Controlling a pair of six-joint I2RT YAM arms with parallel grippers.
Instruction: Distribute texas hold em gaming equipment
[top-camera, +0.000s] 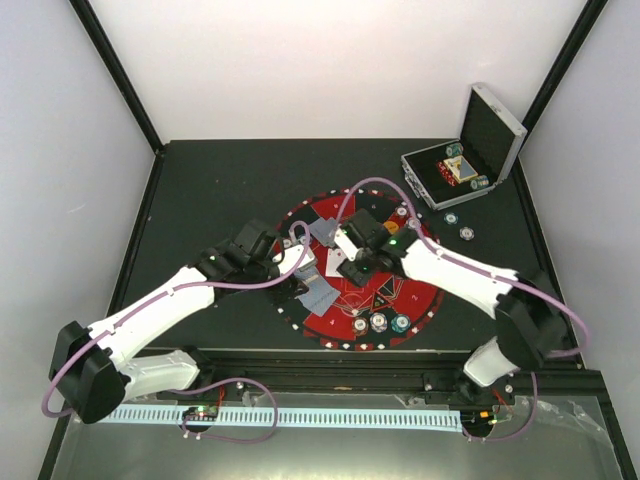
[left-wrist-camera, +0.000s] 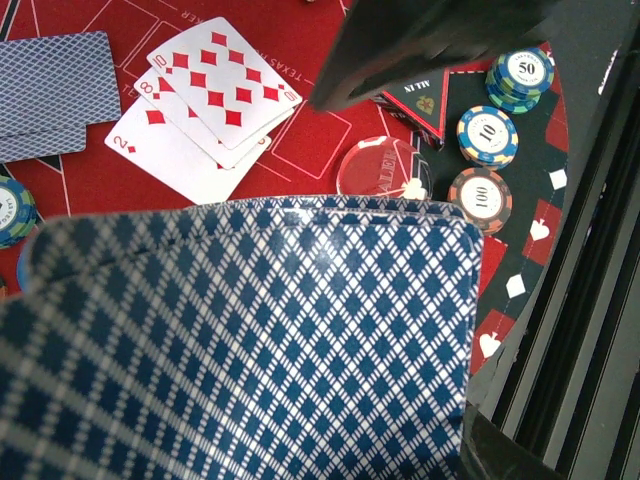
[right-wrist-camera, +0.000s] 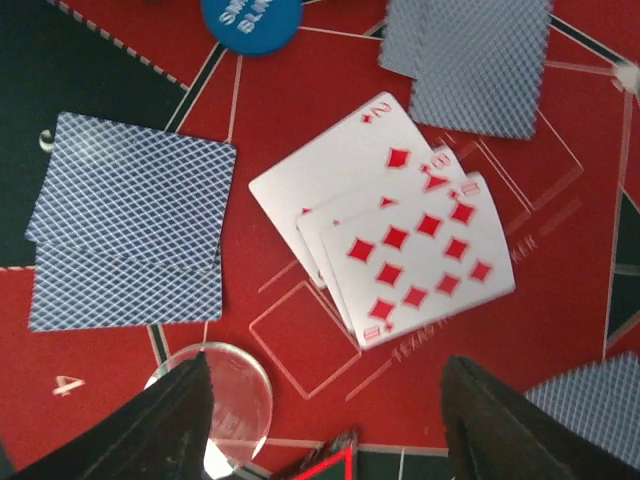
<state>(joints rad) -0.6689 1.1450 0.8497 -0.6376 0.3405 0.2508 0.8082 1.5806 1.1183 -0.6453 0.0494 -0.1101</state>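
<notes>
A stack of playing cards (left-wrist-camera: 260, 340) with blue-patterned backs fills the lower left wrist view; my left gripper (top-camera: 292, 266) is shut on it, its fingers hidden behind the cards. Three face-up diamond cards (right-wrist-camera: 390, 230) lie fanned on the red mat (right-wrist-camera: 330, 330). My right gripper (right-wrist-camera: 330, 430) hangs open just above the mat beside them, with nothing between its fingers. Face-down card pairs (right-wrist-camera: 130, 235) lie around. A clear round disc (right-wrist-camera: 225, 400), a black triangle marker (left-wrist-camera: 420, 100), a blue disc (right-wrist-camera: 250, 20) and three chip stacks (left-wrist-camera: 487, 135) lie near.
The silver case (top-camera: 470, 165) stands open at the back right with chips inside. Two loose chips (top-camera: 460, 225) lie on the dark table in front of it. The round mat's near rim (top-camera: 380, 340) lies close to the arms' rail.
</notes>
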